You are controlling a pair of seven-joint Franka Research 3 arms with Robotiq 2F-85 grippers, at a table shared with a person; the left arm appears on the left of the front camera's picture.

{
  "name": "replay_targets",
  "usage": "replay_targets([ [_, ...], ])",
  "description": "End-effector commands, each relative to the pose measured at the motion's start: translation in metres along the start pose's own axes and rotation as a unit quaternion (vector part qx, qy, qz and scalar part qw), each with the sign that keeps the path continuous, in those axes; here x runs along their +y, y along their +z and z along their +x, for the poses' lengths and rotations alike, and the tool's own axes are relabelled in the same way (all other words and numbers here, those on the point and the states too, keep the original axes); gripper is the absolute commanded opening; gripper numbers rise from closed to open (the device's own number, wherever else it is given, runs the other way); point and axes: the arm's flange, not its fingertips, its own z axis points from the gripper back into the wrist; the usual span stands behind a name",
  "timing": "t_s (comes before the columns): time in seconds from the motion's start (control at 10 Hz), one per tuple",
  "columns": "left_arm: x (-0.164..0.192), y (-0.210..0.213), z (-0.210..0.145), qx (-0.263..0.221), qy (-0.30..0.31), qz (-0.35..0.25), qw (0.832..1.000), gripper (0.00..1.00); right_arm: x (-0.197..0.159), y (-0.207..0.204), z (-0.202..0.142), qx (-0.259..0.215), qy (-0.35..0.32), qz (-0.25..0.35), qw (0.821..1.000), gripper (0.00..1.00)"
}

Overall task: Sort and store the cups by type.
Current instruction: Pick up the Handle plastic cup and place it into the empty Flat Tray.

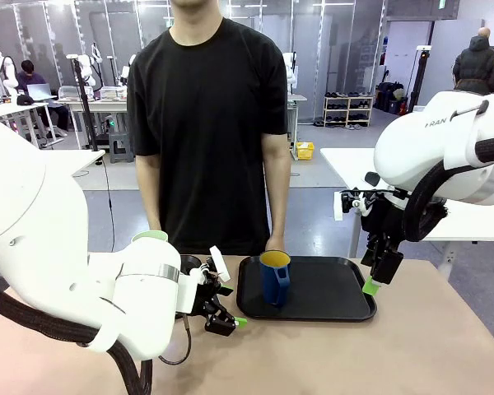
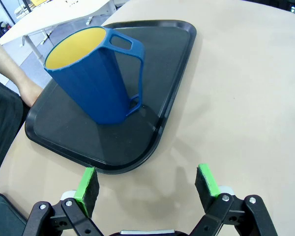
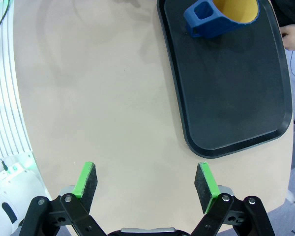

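Note:
The dark blue mug [image 1: 274, 278] with a yellow inside stands upright on the left part of a black tray [image 1: 329, 288]. My left gripper [image 1: 230, 309] hangs open just left of the tray's near corner, nothing between its fingers. From the left wrist the mug [image 2: 96, 78] is ahead on the tray [image 2: 172, 64], beyond the gripper [image 2: 146, 182]. My right gripper [image 1: 372, 285] is open over the tray's right edge; its wrist view has the gripper [image 3: 146, 182] above bare table, the mug [image 3: 221, 17] far off. A mint-green cup's rim [image 1: 151, 237] peeks from behind my left arm.
A person in a black shirt stands at the far side, one hand [image 1: 273, 244] resting by the tray's far edge near the mug. The right half of the tray [image 3: 236, 98] is bare. Tan table [image 1: 412, 354] lies in front of the tray.

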Motion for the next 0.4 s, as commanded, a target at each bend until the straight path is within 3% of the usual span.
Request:
replay_targets([
  [0.0,0.0003,-0.0013,0.0009,-0.002,-0.01,0.006,1.0,1.0,0.0026,-0.002,-0.0007,-0.002,-0.007,-0.007,1.0,1.0],
  [0.3,0.0003,-0.0013,0.0009,-0.002,-0.01,0.006,1.0,1.0,0.0026,-0.002,-0.0007,-0.002,-0.007,-0.007,1.0,1.0],
])
